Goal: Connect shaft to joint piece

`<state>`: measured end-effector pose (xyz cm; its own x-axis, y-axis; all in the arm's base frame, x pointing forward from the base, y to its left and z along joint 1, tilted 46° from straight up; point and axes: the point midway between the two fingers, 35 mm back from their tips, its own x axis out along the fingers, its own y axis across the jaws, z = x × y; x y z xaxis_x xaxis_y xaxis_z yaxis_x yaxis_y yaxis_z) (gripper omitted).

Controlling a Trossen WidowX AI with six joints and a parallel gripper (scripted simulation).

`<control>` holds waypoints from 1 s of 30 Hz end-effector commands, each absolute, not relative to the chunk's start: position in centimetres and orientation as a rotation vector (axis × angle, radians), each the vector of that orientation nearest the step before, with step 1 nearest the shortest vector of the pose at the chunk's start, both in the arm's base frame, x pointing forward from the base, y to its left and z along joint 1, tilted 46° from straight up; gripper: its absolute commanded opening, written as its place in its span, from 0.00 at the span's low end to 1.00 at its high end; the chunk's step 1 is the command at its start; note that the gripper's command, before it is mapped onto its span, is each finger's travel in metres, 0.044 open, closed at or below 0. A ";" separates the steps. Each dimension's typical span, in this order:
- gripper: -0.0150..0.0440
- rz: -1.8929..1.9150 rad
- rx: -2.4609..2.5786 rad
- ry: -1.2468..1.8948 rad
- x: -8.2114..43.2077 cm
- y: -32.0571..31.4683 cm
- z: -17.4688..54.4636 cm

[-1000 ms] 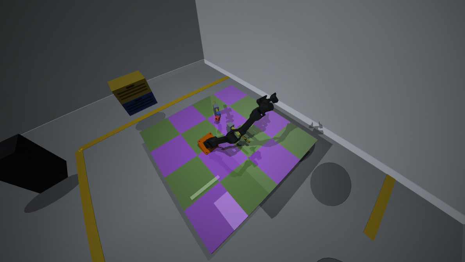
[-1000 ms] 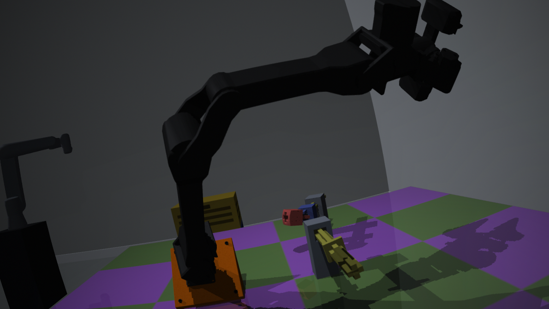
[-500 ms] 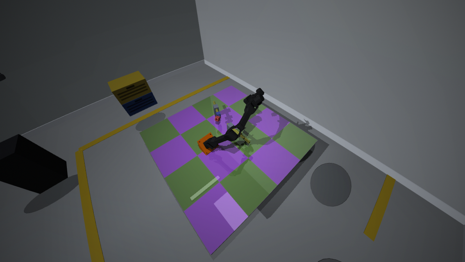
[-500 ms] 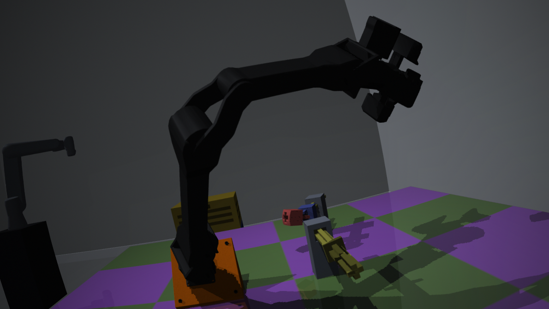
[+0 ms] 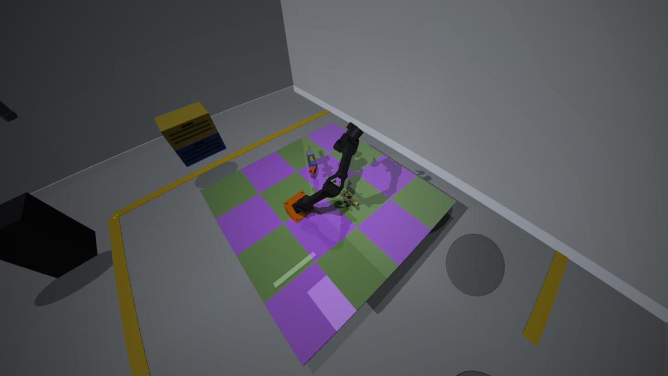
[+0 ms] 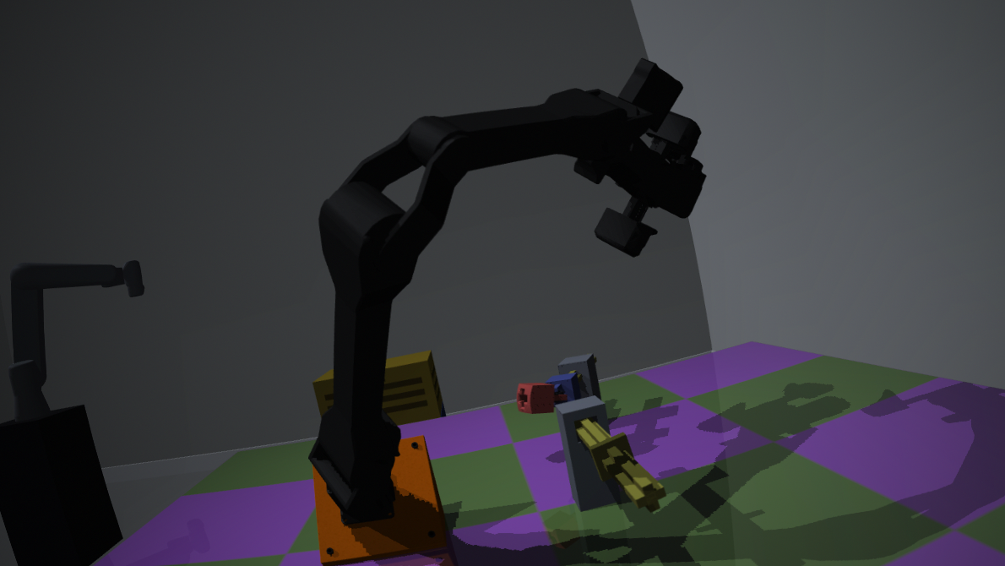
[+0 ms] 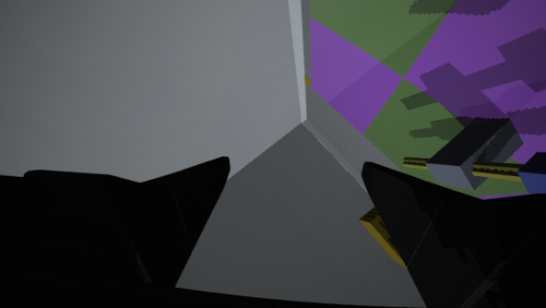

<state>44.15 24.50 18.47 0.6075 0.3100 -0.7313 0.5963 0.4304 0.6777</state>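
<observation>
The red joint piece [image 5: 312,170] [image 6: 540,398] hangs past the blue hinge part [image 6: 562,383] [image 7: 535,175] on the first shaft, which passes through a grey block [image 5: 310,153] [image 6: 578,367] [image 7: 449,174]. Its cross-shaped opening faces left in the exterior view. The second, yellow shaft [image 5: 350,197] [image 6: 645,483] with its collar sits in the nearer grey block [image 6: 584,464]. Whether its far end meets the red piece is hidden. My gripper [image 7: 294,165] is open and empty, high above both blocks and touching nothing. The red piece is outside the wrist view.
The arm's orange base [image 5: 292,210] [image 6: 415,492] stands on the purple and green checkered table top [image 5: 252,224] [image 6: 464,485], left of the nearer block. A yellow and blue crate [image 5: 187,131] [image 6: 415,379] stands beyond the table. A wall [image 5: 467,117] rises behind.
</observation>
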 end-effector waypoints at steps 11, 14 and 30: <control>1.00 -0.397 0.741 1.213 35.7 26.5 9.5; 1.00 -0.424 0.647 1.255 33.8 26.6 8.3; 1.00 -0.539 0.103 1.413 24.4 25.0 4.0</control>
